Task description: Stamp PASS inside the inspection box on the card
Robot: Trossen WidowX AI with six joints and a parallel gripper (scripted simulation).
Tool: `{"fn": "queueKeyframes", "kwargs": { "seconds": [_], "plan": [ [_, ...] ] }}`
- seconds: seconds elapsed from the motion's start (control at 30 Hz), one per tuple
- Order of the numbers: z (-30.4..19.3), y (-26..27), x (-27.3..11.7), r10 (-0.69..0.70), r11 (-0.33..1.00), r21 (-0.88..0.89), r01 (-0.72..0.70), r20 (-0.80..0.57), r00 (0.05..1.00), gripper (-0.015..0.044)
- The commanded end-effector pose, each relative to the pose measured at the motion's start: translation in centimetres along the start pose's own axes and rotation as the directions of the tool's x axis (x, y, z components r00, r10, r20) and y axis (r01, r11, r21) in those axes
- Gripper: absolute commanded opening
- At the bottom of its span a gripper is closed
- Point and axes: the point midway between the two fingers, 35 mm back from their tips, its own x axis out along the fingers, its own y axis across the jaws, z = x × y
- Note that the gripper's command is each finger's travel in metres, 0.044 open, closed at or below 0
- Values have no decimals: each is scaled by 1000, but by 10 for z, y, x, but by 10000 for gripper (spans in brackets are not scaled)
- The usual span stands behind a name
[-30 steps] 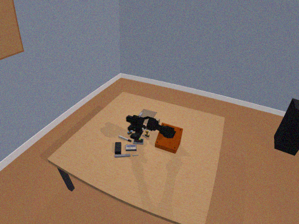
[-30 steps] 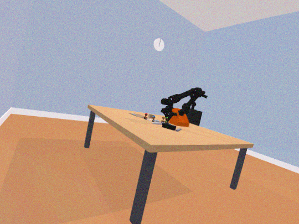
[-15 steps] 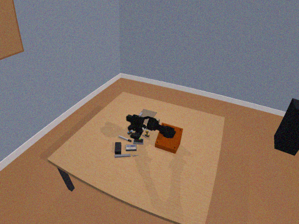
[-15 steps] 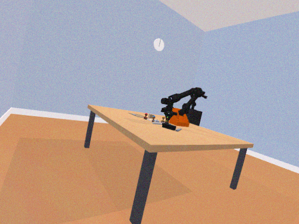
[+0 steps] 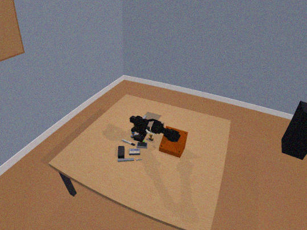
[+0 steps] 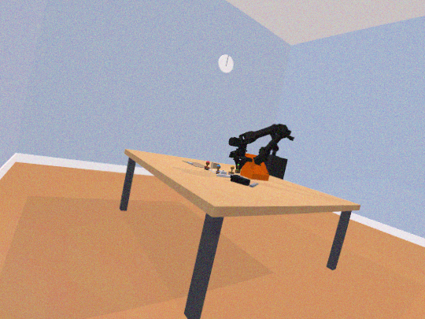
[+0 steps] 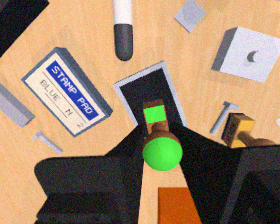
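Green shows best in the wrist view: the rounded knob of a stamp [image 5: 144,141] [image 6: 238,165] [image 7: 162,151], clamped between the fingers of the gripper [image 5: 143,139] [image 6: 238,168] [image 7: 156,127]. From above the arm nearly hides it, leaving a small green fleck, and the outside view gives only a dot among the dark fingers. The wrist view also shows a green patch on its brown body, over the dark ink pad [image 5: 142,145] [image 7: 143,87] with its grey rim; whether the two touch I cannot tell.

Only the wrist view makes the blue-and-cream label on the box [image 5: 134,151] [image 7: 68,92] readable: "STAMP PAD BLUE N 2". A pen [image 5: 128,142] [image 7: 123,30] lies near the pad, its dark cap plain up close.

The outside view picks out a red-topped stamp [image 6: 207,163], standing upright. A yellow one [image 5: 150,137] [image 6: 232,168] [image 7: 240,130] appears in all three views. The greyish sheet [image 5: 153,116] [image 6: 194,164] lies beyond the arm from above and is out of the wrist view; its markings are too small to read.
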Motion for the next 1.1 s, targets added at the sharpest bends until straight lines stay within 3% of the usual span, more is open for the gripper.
{"fn": "queueKeyframes", "kwargs": {
  "seconds": [0.0, 0.63, 1.07],
  "plan": [
    [1, 1, -8, -2, 1000, -6, 2, 5, 1000, 0],
    [0, 1, -36, -1, 1000, -3, 1, 5, 1000, 0],
    [20, -59, -44, -24, 980, 196, 20, 17, 1000, 0]
  ]
}}
